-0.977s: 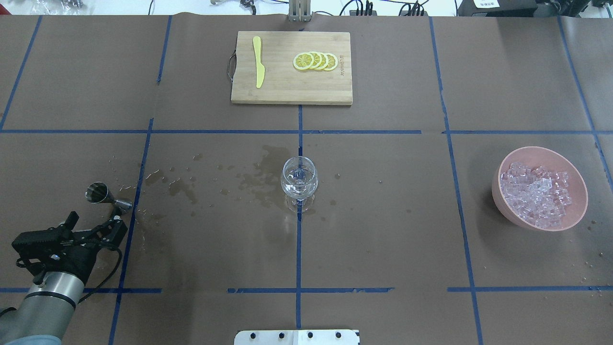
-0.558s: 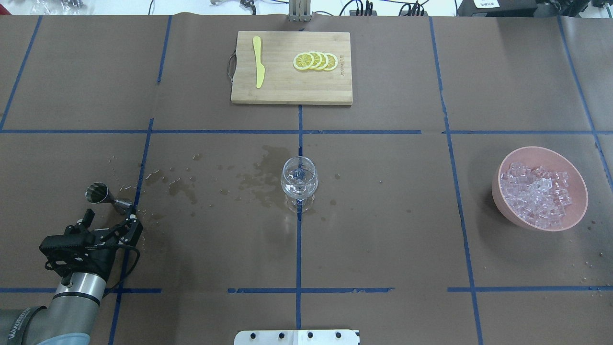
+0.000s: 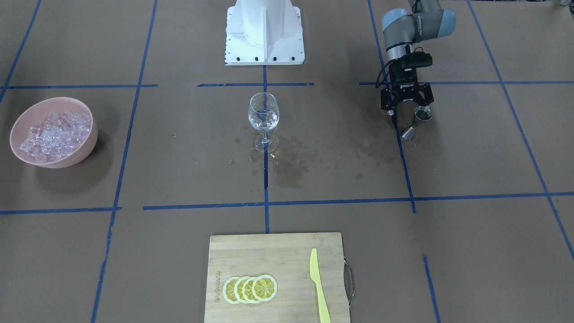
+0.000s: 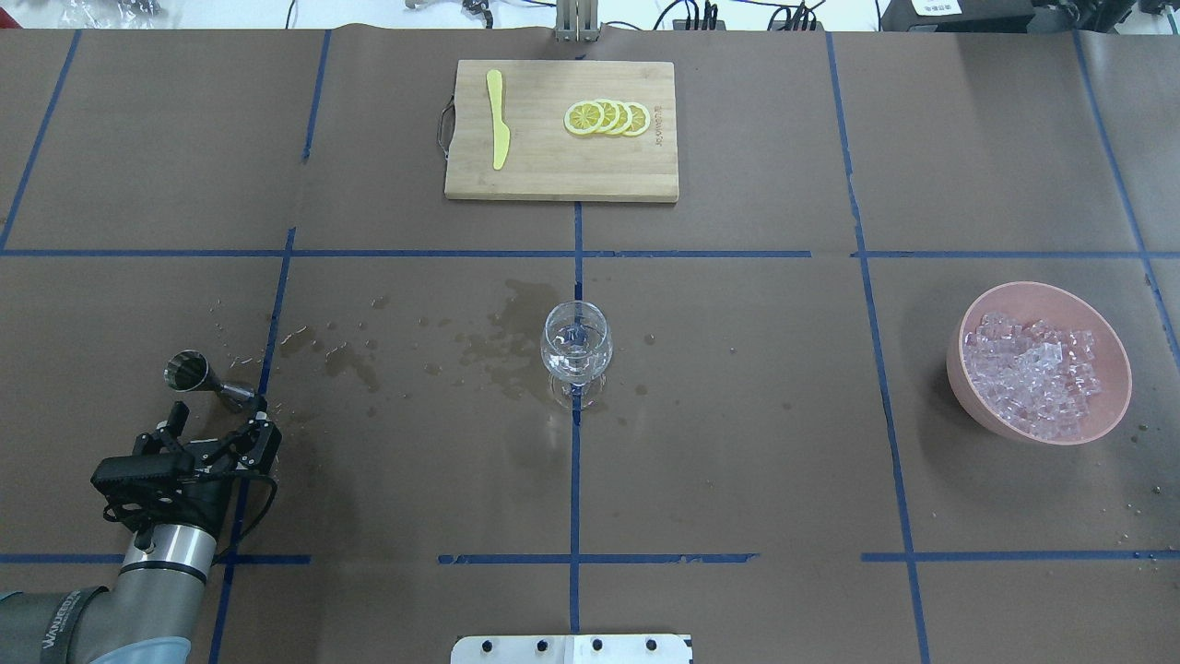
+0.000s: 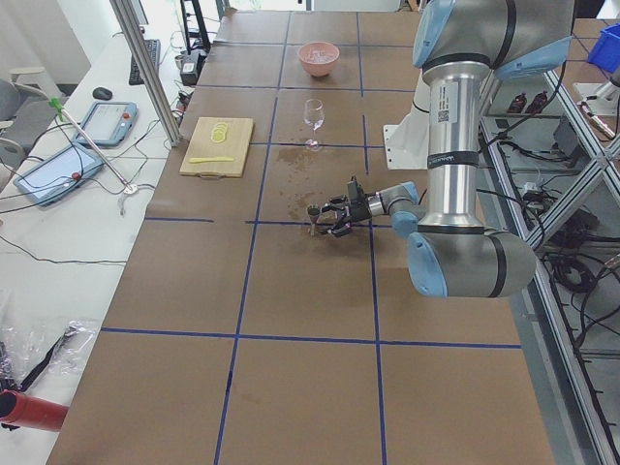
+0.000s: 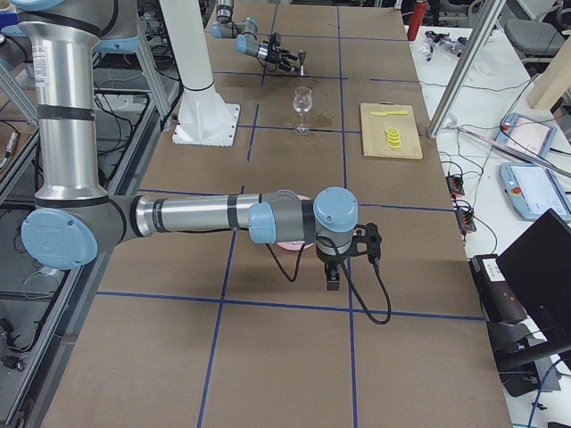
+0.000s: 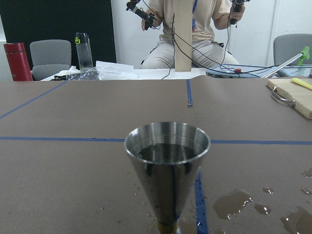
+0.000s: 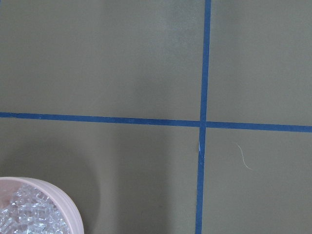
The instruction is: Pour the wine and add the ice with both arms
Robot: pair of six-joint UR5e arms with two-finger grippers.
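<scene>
While left jaws gape by one jigger (image 4: 210, 384) | right jaws: cannot tell | one glass (image 4: 576, 349)

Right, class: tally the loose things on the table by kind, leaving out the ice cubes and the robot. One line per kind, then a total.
Glass: 1
Jigger: 1
Bowl: 1
Board: 1
Knife: 1
Lemon slices: 4
Total: 9

right pincer (image 6: 333, 282) too small, unclear
</scene>
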